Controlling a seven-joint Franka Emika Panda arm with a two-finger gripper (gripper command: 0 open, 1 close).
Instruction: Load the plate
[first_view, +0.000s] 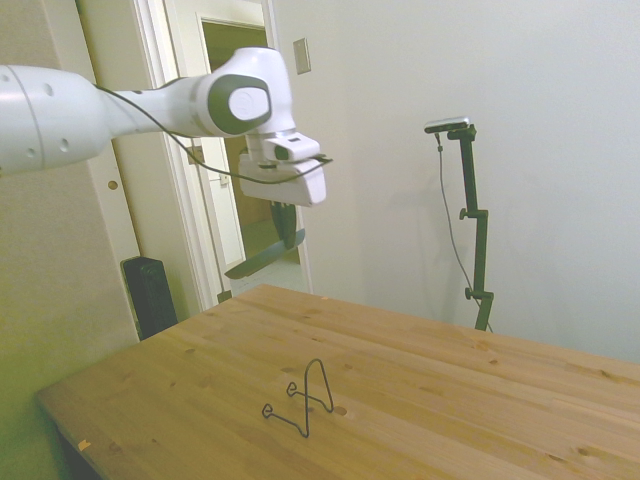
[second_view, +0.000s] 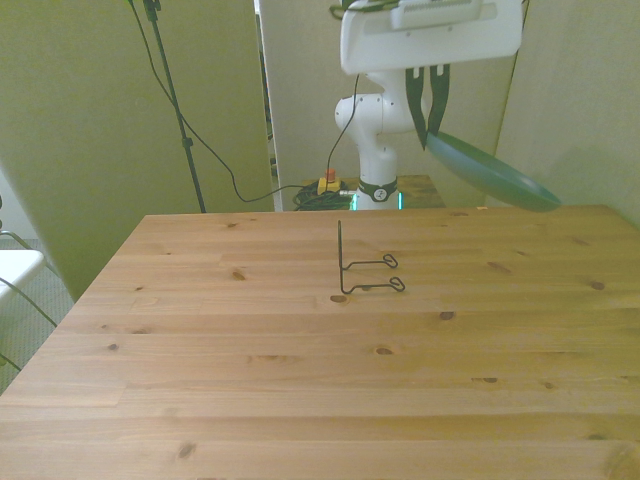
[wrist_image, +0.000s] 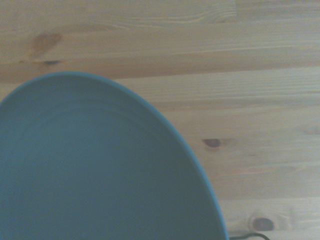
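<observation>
plate (second_view: 490, 170) stiff, likely light but breakable, pinched at its rim by gripper (second_view: 428, 125), high above far table (second_view: 300, 380).

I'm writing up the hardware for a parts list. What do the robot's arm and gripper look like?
The arm is glossy white with rounded segments and dark grey joint caps. A thin black cable runs along it to the wrist. The gripper has a boxy white body and two slim dark fingers. The base is white with a dark ring near its foot.
</observation>
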